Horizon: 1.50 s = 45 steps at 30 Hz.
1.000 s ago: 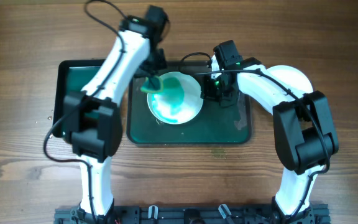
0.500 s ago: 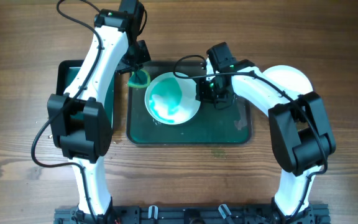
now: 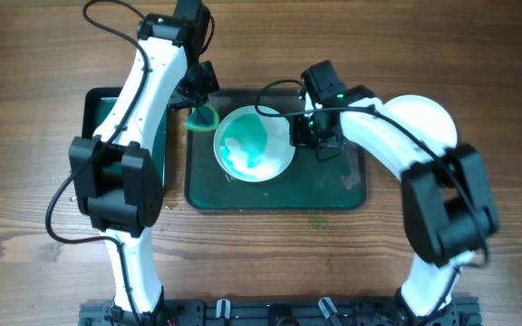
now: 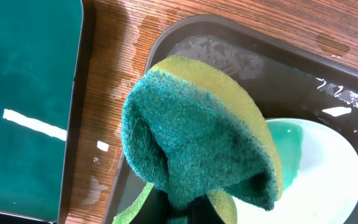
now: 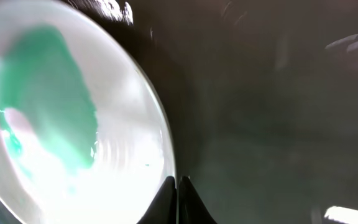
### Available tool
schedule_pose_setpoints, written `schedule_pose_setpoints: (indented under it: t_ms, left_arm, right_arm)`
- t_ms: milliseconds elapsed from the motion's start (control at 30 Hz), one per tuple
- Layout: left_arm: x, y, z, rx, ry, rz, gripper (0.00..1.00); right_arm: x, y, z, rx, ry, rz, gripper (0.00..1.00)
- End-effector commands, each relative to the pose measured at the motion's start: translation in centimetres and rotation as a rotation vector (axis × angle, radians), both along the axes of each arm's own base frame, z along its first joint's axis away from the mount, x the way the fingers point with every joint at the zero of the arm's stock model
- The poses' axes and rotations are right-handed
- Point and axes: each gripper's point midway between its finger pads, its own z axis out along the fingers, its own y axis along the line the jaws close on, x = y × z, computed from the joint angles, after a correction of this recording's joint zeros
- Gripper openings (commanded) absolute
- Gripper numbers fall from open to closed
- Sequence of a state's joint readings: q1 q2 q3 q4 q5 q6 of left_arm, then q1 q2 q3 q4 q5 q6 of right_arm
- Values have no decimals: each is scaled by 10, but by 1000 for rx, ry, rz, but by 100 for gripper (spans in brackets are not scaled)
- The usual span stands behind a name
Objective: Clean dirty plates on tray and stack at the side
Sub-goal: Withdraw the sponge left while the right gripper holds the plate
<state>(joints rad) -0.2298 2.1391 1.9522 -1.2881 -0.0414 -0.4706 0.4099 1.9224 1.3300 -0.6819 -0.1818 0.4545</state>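
One dirty plate (image 3: 254,143), white with a teal smear, sits in the tray (image 3: 333,192). My right gripper (image 3: 304,134) is shut on the plate's right rim; in the right wrist view the fingertips (image 5: 178,185) pinch the rim of the plate (image 5: 55,124) over the dark tray (image 5: 278,124). My left gripper (image 3: 202,101) is shut on a green-and-yellow sponge (image 3: 203,117) above the tray's far left corner, just left of the plate. In the left wrist view the sponge (image 4: 197,130) hides most of the gripper (image 4: 194,210), with the plate (image 4: 322,180) to its right.
A smaller deep green tray (image 3: 98,122) lies to the left, partly under my left arm; it also shows in the left wrist view (image 4: 23,93). A clean white plate (image 3: 429,110) lies right of the tray, partly under my right arm. Wet streaks mark the tray (image 4: 229,48).
My left gripper has lifted the sponge off the plate and moved it left to the tray's far left corner. My right gripper has kept its hold on the plate's rim.
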Motion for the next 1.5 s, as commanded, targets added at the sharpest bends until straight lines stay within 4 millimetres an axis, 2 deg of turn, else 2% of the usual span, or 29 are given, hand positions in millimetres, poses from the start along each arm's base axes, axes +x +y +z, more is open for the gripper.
schedule_pose_setpoints:
  t_ms: [0,133,167,233,333,467,600,733,833,933,1033,1067,1200,1367,1467]
  left_arm:
    - [1,-4,14,-21,-31,11,4]
    - [2,-4,14,-21,-32,11,4]
    - [2,-4,14,-21,-31,11,4]
    - [2,-4,14,-21,-32,11,4]
    - [1,-4,14,-21,-31,11,4]
    - [1,-4,14,-21,-30,11,4]
    - [1,-4,14,-20,-31,4,4]
    - [1,-4,14,-20,-30,4,4]
    - [1,-4,14,-20,-30,4,4]
    - [1,-4,14,-20,-29,4,4]
    - [1,-5,14,-27,-28,3,4]
    - [1,-6,14,-31,-27,3,4]
    - [1,-6,14,-34,-26,2,4]
    - [0,-6,13,-33,-23,2,4]
    - [-2,-6,13,-32,-17,2,4]
  right_arm:
    - [16,-42,68,-228,-256,-56,4]
    - [13,-67,112,-415,-406,-90,4]
    - [12,-65,118,-412,-422,-86,4]
    - [7,-51,117,-340,-403,-53,4]
    - [-2,-28,100,-188,-297,-29,11]
    - [-10,-10,64,-47,-124,-54,14]
    - [-18,10,23,40,25,-4,27]
    - [-24,24,-17,106,143,18,30]
    - [-26,33,-33,153,186,27,31]
    - [-22,36,-39,182,194,21,31]
    - [-18,37,-44,186,196,-4,27]
    - [-18,37,-44,188,196,-12,24]
    - [-16,38,-47,192,196,-26,4]
    - [-15,38,-44,195,188,-23,4]
    - [-4,25,-25,121,95,-25,4]
